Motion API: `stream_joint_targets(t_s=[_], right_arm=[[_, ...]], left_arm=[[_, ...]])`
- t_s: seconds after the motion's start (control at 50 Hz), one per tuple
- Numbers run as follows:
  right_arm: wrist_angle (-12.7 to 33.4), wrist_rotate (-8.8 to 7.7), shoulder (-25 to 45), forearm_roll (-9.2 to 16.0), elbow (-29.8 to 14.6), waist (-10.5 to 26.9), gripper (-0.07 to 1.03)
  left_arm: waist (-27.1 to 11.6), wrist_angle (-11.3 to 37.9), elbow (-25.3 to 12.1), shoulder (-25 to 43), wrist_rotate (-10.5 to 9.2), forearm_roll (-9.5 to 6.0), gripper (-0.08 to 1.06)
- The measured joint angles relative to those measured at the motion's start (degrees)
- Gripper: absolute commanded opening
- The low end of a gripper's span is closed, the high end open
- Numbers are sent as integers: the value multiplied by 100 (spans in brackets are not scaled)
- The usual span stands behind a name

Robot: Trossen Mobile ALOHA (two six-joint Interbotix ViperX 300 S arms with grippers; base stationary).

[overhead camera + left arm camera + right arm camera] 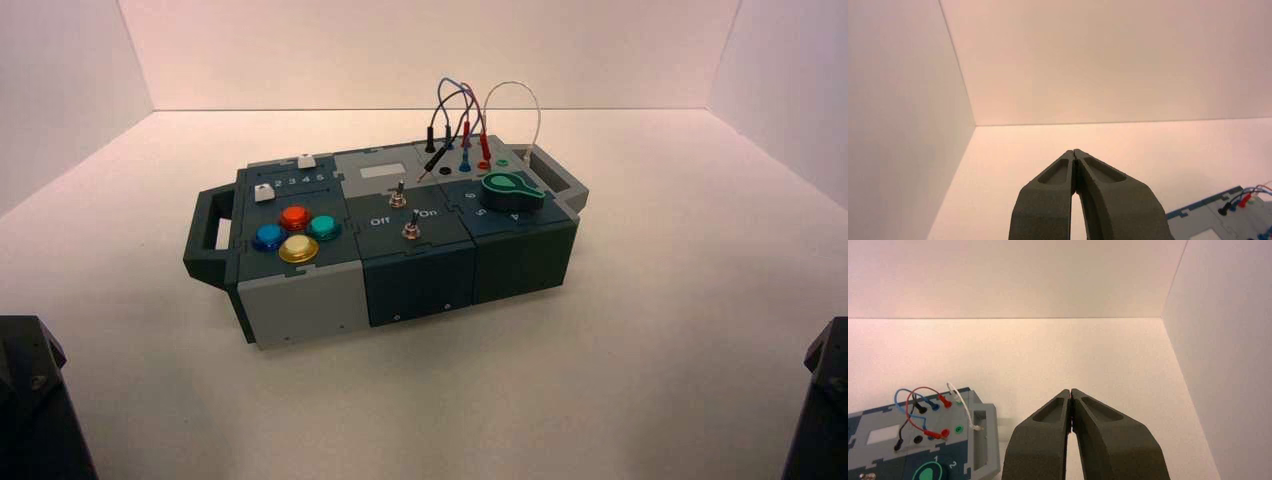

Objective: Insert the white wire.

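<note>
The white wire rises in a tall arch over the far right end of the box. In the right wrist view the white wire runs down to a slim tip resting loose by the grey handle, beside a green socket. My right gripper is shut on nothing, well back from the box and to its right. My left gripper is also shut and empty, off to the box's left. Both arms sit parked at the near corners.
Red, blue and black-plugged leads stand in sockets next to the white one. A green knob, two toggle switches, coloured buttons and white sliders fill the top. White walls enclose the table.
</note>
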Motion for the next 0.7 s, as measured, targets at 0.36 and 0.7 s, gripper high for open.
stream_joint_targets(t_s=[0.36,0.7], right_arm=[[9,9,18,9,0,9,-2],[79,9,202,88,-70,9,-2]], left_arm=[[-9,18,0,9,0,0,-3],[-1099,615,-114,501,-105,-26,-3]])
